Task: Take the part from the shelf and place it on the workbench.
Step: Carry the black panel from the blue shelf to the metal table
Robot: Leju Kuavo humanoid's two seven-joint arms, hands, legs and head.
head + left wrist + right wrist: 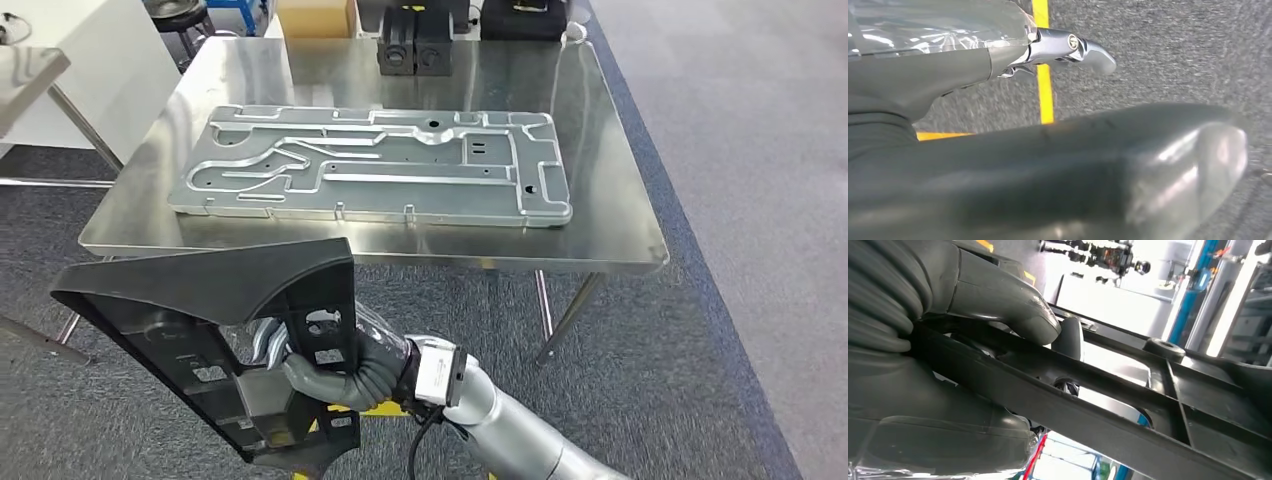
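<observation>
My right hand grips the black part just short of the counter; my left hand is open and empty.

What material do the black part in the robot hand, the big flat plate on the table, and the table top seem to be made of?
Black part: probably moulded plastic, matt, with thin ribs and cut-outs; the right robot hand grips it.
Flat plate: looks like pressed sheet metal, satin grey, with embossed ridges and holes.
Table top: seemingly stainless steel, brushed, showing blurred reflections.
</observation>
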